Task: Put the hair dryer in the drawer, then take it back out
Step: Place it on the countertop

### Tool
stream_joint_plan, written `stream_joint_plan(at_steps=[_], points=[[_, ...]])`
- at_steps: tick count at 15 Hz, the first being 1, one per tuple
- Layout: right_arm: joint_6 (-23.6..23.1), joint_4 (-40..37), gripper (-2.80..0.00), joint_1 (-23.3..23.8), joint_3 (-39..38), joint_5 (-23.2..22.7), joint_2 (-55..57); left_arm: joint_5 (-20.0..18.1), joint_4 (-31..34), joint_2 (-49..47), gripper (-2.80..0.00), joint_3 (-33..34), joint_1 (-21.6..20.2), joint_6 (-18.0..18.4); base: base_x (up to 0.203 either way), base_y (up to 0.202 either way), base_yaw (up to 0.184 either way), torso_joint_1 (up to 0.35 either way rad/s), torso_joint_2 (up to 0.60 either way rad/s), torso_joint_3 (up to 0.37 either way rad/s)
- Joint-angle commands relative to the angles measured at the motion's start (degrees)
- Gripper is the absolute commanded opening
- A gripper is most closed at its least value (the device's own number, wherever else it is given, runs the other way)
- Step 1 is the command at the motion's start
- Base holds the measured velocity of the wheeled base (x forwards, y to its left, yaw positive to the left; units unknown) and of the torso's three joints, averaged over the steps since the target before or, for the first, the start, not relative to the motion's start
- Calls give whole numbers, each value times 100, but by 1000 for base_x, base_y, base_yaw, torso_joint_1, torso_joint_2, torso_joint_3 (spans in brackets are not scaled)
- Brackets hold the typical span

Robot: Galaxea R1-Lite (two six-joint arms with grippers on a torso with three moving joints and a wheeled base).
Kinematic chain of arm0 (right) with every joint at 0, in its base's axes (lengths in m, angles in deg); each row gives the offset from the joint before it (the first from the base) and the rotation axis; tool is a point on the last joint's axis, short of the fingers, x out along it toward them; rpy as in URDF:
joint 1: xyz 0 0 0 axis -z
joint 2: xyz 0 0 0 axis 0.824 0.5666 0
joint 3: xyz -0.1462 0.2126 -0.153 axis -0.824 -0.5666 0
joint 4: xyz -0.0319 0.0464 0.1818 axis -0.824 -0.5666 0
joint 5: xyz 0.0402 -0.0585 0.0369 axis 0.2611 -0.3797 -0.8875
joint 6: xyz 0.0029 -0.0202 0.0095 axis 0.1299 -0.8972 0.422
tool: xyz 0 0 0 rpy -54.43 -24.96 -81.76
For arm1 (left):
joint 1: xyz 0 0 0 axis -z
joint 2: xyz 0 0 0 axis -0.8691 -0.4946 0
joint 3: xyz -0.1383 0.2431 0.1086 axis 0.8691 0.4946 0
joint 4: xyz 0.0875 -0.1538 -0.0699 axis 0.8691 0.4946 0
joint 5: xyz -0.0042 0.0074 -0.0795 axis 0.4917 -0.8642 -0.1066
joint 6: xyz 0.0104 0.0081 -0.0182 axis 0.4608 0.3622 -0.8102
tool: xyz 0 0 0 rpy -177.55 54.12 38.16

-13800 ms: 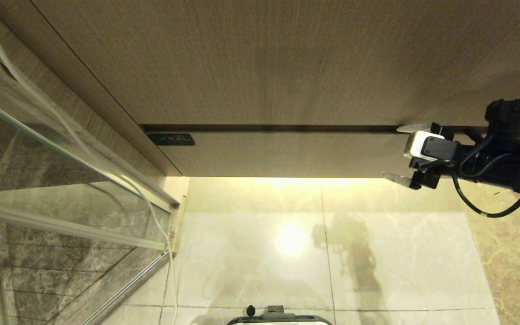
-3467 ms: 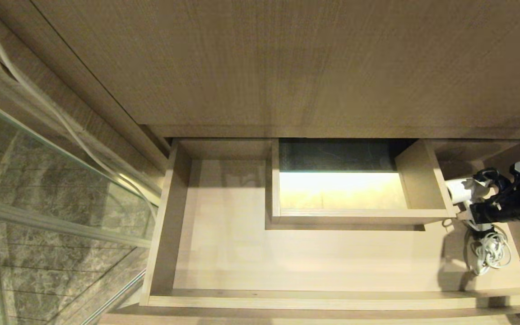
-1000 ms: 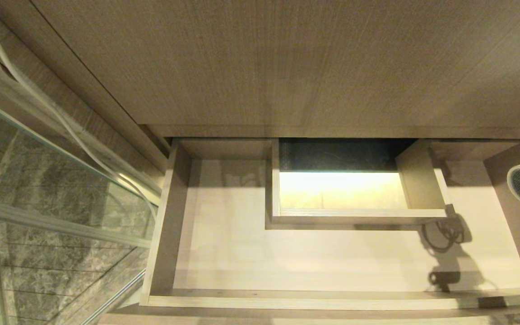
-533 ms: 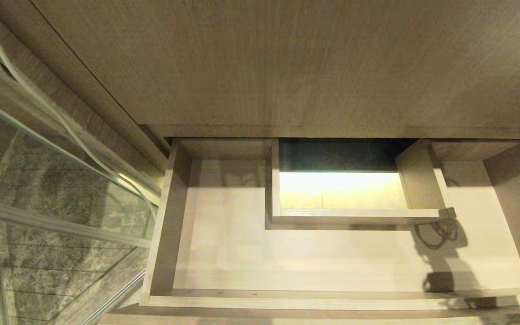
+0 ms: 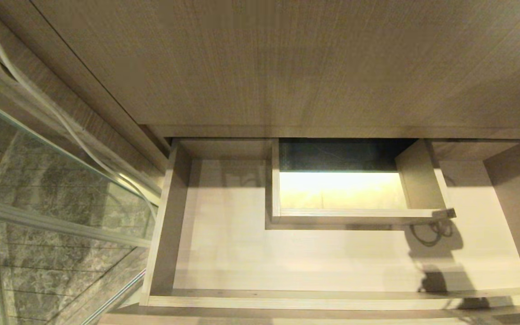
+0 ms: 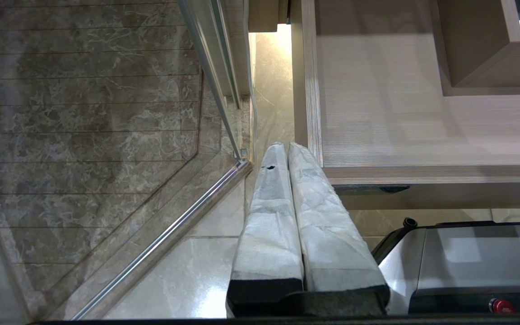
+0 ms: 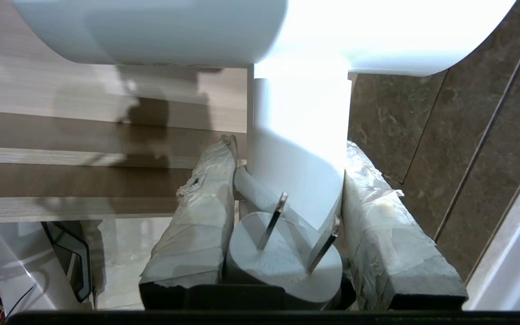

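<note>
The right gripper [image 7: 287, 198] clamps the slim handle of the hair dryer [image 7: 300, 131] between its 2 padded fingers [image 7: 197, 216], taking the narrowest part so the fat barrel stays free. The barrel runs crosswise beyond the fingertips. The plug [image 7: 282, 262], with its 2 flat prongs, sits wedged between the fingers at the base of the handle, so the cord end rides along rather than dangling and snagging on the drawer wall.

In the head view only a sliver of the hair dryer's grille end shows, at about 3 o'clock on the frame's edge, above and outside the right side wall of the drawer [image 5: 260, 300]. Its shadow falls on the drawer floor toward 4 o'clock. The drawer stands pulled fully out, with nothing lying on its floor; the boxed cut-out [image 5: 359, 212] sits at 12 o'clock in its rear middle. Judging by this, the taking-out step looks nearly done.

The left gripper [image 6: 289, 151] is parked with its 2 wrapped fingers pressed together, grasping nothing, hanging over the floor tiles beside the drawer's front left corner, next to the glass shower panel [image 6: 106, 113], out of the working arm's way.
</note>
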Motion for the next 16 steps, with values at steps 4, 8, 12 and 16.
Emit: stream_joint_plan(at_steps=[4, 8, 12, 16], points=[[5, -44, -280, -7, 10, -88, -251, 0, 0, 2, -280, -4, 0, 0, 0, 0, 0, 0, 0, 0], [-26, -140, -280, 0, 44, -490, -521, 0, 0, 2, -280, -4, 0, 0, 0, 0, 0, 0, 0, 0], [-41, -269, -280, -18, 16, -474, -600, 0, 0, 2, -280, -4, 0, 0, 0, 0, 0, 0, 0, 0], [71, -176, -280, -9, 107, -481, -547, 0, 0, 2, -280, -4, 0, 0, 0, 0, 0, 0, 0, 0]])
